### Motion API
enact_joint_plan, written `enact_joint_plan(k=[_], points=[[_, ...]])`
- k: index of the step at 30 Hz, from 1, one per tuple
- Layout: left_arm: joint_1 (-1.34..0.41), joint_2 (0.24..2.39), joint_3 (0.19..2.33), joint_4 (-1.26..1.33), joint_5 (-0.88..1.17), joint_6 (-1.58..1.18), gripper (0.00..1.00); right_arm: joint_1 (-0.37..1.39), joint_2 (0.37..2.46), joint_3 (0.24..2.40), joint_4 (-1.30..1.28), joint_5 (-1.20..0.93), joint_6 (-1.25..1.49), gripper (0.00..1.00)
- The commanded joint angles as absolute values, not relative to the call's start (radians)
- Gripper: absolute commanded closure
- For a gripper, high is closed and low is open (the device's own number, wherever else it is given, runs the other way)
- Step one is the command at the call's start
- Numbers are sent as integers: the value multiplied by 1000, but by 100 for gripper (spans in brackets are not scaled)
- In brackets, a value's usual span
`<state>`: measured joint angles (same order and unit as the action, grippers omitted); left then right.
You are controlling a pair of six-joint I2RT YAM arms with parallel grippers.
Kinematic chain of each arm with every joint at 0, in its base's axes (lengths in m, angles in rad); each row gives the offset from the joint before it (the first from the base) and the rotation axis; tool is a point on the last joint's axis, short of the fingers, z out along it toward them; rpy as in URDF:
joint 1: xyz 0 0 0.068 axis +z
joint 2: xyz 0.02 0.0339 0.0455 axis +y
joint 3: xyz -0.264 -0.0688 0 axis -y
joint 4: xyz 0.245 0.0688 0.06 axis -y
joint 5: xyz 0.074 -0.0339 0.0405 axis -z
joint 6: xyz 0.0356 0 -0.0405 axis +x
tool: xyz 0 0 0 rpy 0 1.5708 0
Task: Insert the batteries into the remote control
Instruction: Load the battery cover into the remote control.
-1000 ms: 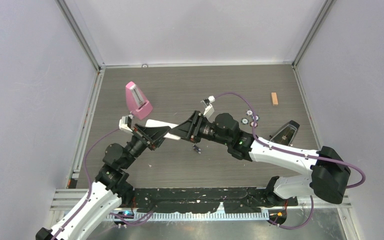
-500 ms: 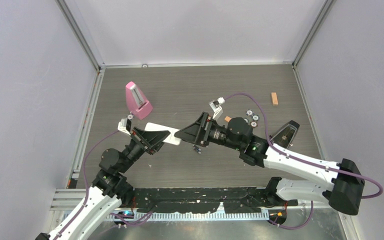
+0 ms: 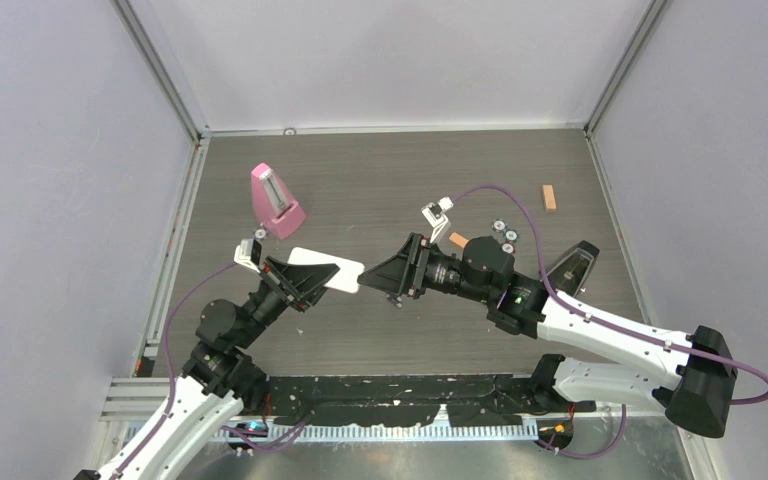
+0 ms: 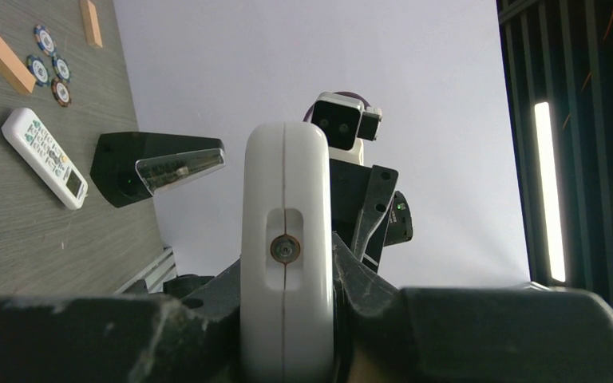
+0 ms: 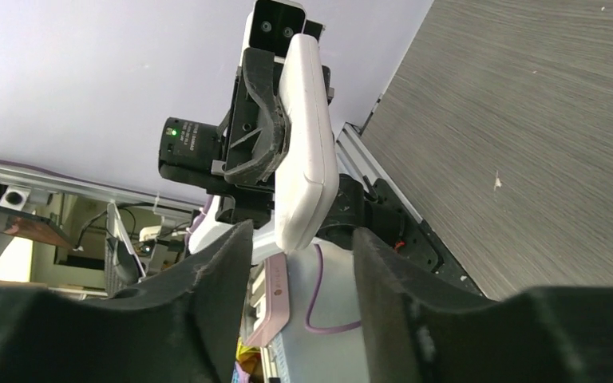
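Note:
The remote control (image 3: 326, 270) is a long white bar held above the table with my left gripper (image 3: 303, 284) shut on its near end. In the left wrist view it stands end-on between the fingers (image 4: 287, 263). My right gripper (image 3: 364, 282) faces the remote's free end with its jaws open. In the right wrist view the remote's tip (image 5: 303, 199) sits just at the mouth of the right gripper (image 5: 299, 255), touching neither finger. A tiny dark piece (image 3: 393, 300) lies on the table under the right gripper; I cannot tell whether it is one of the batteries.
A pink metronome (image 3: 276, 200) stands at the back left and a black one (image 3: 572, 265) at the right. Coin-like discs (image 3: 505, 236) and wooden blocks (image 3: 549, 197) lie at the back right. A shorter remote with a display (image 4: 44, 155) lies on the table.
My right gripper has drawn back to the right off the remote's end and its jaws have opened. My left gripper has carried the remote slightly toward the near side.

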<state>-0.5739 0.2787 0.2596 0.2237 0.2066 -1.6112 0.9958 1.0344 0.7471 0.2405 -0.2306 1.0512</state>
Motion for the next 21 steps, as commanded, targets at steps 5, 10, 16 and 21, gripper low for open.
enact_joint_plan(k=[5,10,16,21], points=[[-576,271,297,235,231,-1603,100,999,1054,771,264,-218,1029,61],[-576,273,297,237,228,-1617,100,999,1051,748,298,-195,1040,68],[-576,281,298,246,232,-1622,100,999,1063,749,314,-188,1043,70],[-576,290,296,264,246,-1627,100,998,1097,768,283,-184,1042,71]])
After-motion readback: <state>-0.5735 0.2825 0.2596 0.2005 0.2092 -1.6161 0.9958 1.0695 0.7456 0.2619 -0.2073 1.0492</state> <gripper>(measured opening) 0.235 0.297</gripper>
